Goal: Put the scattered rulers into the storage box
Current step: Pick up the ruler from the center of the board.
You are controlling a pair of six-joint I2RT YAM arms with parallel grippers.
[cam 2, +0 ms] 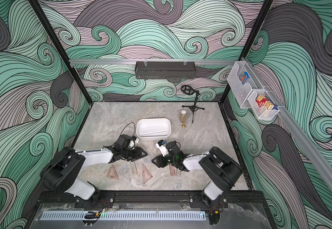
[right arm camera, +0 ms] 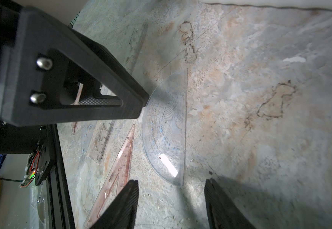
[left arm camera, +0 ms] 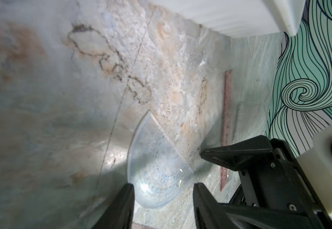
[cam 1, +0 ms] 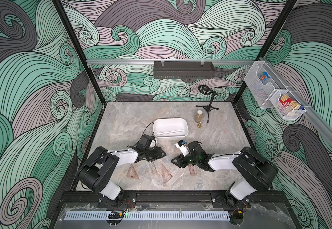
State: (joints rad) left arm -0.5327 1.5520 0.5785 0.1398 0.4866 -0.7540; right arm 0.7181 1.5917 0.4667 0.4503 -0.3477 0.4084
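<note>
Where both top views looked down, a grey veined marble tabletop (cam 1: 121,123) lay boxed in by walls (cam 1: 22,99) of green and mauve swirls. The white storage box (cam 1: 170,128) sat mid-table toward the far side; reddish set squares (cam 1: 166,173) lay flat toward the near edge. The left gripper (cam 1: 162,154) and right gripper (cam 1: 175,161) pointed at each other on the near side of the box.

Left wrist view added a clear protractor (left arm camera: 157,164) flat on the marble, its curved edge between the left gripper (left arm camera: 162,198) fingers. Jaws were parted, nothing clamped.

Right wrist view: same protractor (right arm camera: 167,134) lay just ahead of the right gripper (right arm camera: 171,198). Jaws likewise stood apart, empty.
</note>
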